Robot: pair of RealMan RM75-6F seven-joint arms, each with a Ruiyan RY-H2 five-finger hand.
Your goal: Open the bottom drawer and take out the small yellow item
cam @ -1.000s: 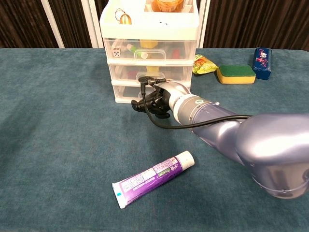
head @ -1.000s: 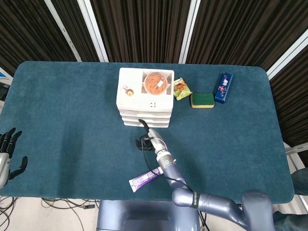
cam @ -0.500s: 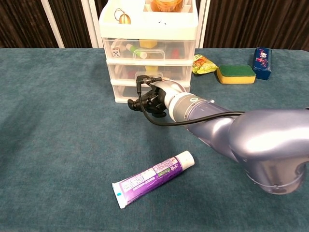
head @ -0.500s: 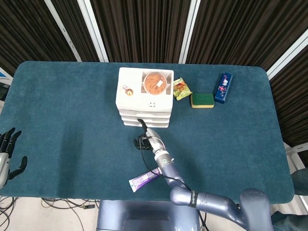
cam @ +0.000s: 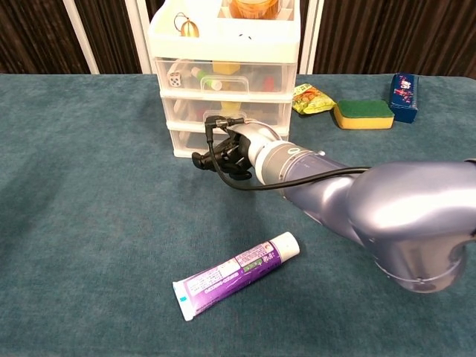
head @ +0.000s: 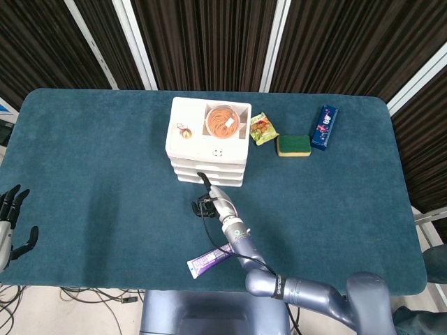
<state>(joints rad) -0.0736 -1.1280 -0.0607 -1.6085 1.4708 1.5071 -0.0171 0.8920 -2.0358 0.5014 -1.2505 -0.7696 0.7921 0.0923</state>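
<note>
The bottom drawer [cam: 197, 141] of the white plastic drawer unit [cam: 223, 74] looks unopened; the right hand [cam: 223, 155] sits at its front, grip unclear, and the left hand [head: 10, 223] idles spread at the desk's near-left edge.

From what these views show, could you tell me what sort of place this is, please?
Probably a robot test bench, not a home: a teal felt-covered table, dark pleated curtains behind it, and staged items such as a white plastic drawer unit and a purple toothpaste tube.

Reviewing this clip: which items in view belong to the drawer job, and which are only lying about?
Part of the job: drawer unit; its bottom drawer; right hand at that drawer's front.

Lying about: toothpaste tube; sponge; blue packet; snack bag; left hand, idle at the table edge.
</note>
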